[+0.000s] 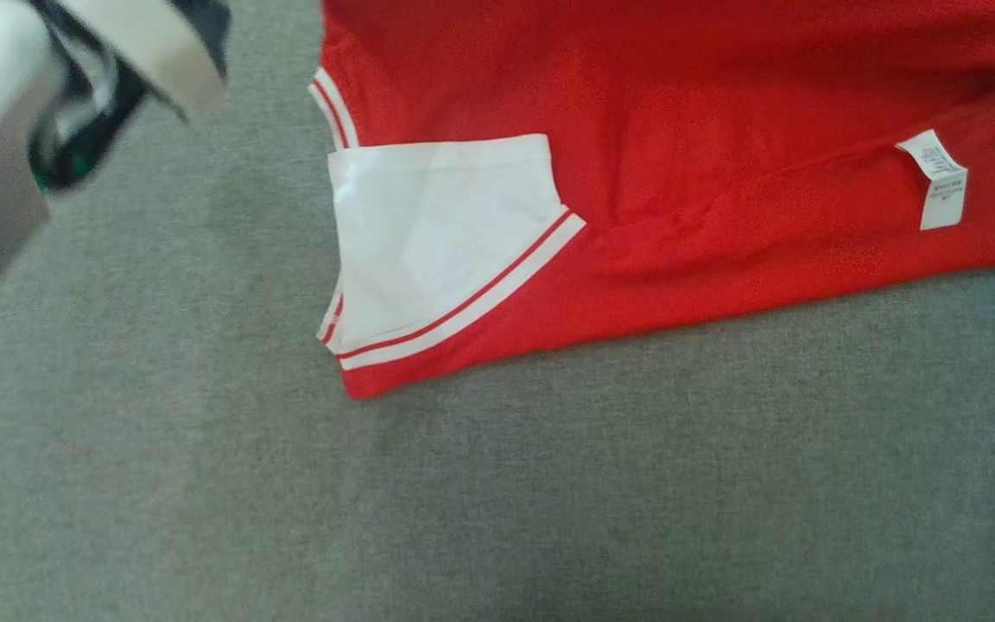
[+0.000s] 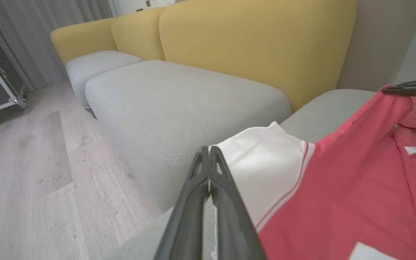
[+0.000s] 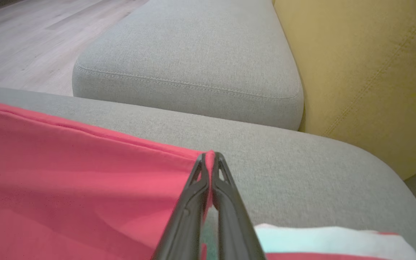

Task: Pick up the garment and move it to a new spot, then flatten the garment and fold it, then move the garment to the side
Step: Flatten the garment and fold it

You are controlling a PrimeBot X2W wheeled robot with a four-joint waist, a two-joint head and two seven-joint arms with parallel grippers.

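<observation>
Pinching the soft red knit garment (image 1: 679, 130) with white striped sleeves, spread on the grey fabric sofa cushion (image 1: 204, 475), our left gripper (image 2: 209, 159) clamps a white sleeve (image 2: 265, 159) edge, our right gripper (image 3: 210, 159) the red edge. Light and limp, we judge; hems grip best.

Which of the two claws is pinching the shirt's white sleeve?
The left gripper: its shut fingers pinch the edge of the white sleeve. The right gripper instead grips a plain red edge of the garment.
</observation>
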